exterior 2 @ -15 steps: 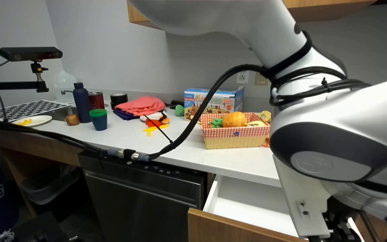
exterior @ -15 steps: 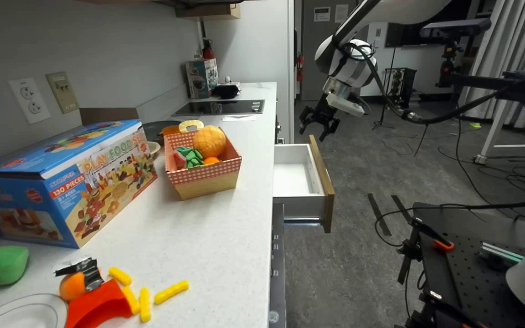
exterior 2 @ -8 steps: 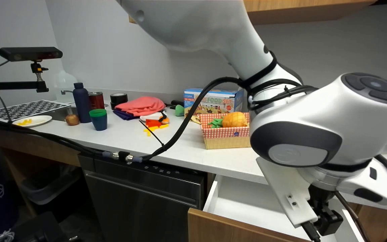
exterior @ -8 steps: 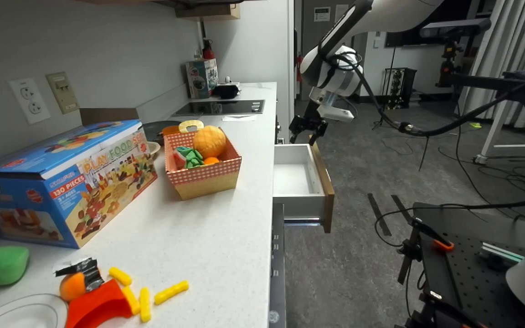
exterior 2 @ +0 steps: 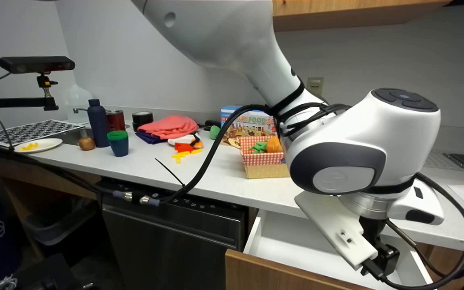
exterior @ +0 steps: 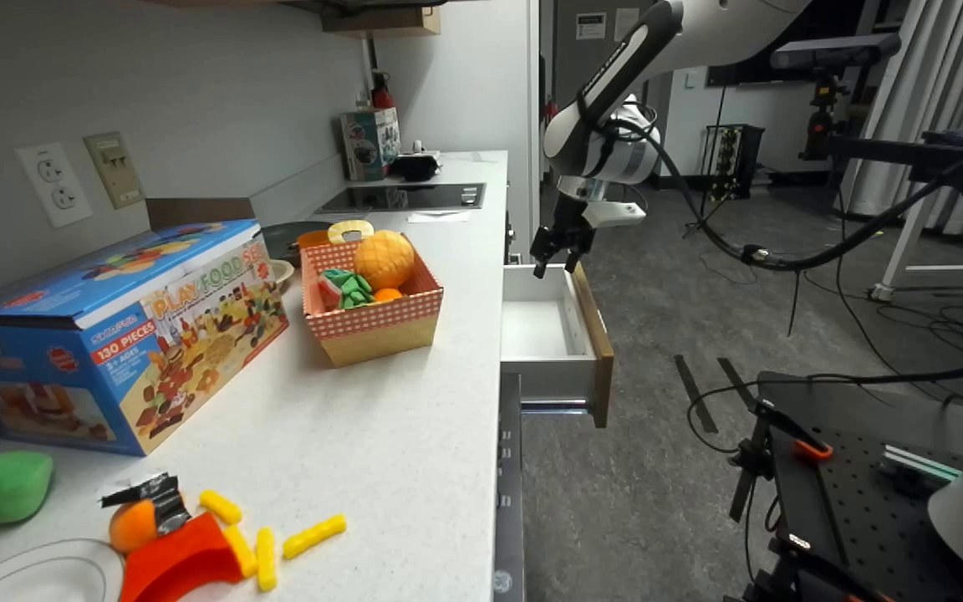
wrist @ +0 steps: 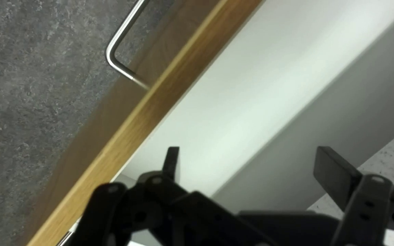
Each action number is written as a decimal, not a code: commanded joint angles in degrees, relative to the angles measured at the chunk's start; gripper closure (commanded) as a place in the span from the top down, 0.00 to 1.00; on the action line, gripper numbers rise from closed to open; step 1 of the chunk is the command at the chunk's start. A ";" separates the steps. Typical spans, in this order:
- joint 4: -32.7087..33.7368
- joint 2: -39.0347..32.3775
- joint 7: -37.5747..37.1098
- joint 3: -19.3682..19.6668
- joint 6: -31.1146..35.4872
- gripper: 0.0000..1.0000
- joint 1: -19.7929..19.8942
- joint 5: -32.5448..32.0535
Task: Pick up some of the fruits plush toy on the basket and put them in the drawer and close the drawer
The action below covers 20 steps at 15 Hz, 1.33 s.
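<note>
while the wrist view looks into the open drawer (wrist: 132,136), its wooden edge crossing the frame on a diagonal and a bent metal handle (wrist: 110,56) at upper left, both exterior views show the basket (exterior: 381,339) on the counter (exterior: 415,435). a round orange plush fruit (exterior: 384,259) and a green and red one (exterior: 349,289) lie inside it, left of centre in an exterior view. in an exterior view the white arm (exterior 2: 216,36) covers the basket's right side, and a dark blue bottle (exterior 2: 98,125) and stacked cups (exterior 2: 119,145) show at the left of that frame alone.

at the bottom of the wrist view, the gripper (wrist: 248,157) has its black fingers (wrist: 335,174) set wide apart, with only the drawer's pale inside seen between them. whether either finger touches the drawer, i cannot tell.

from the top of that same exterior frame, the arm slants down to the right and folds at a big rounded joint, its wrist pointing down over the drawer at lower right.
</note>
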<state>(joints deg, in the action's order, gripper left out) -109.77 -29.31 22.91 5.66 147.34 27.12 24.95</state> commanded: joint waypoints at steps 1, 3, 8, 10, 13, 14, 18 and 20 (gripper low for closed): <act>0.03 0.07 -0.51 -0.74 0.01 1.00 0.71 -0.75; -0.55 -0.38 2.45 -1.26 2.76 1.00 0.76 -1.41; -0.26 -2.98 11.92 -3.20 1.72 1.00 2.66 -4.37; -0.32 -3.93 13.58 -3.03 1.92 1.00 2.68 -6.11; -1.57 -3.11 14.01 -2.05 2.68 1.00 2.07 -8.84; -1.61 -2.90 13.93 -1.50 2.66 1.00 1.96 -10.10; -2.31 -1.46 11.27 1.84 0.92 1.00 0.79 -16.37; -1.88 -1.45 8.48 4.35 -1.58 1.00 -0.27 -20.35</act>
<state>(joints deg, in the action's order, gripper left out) -110.38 -32.58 34.73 6.38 148.42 28.30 10.08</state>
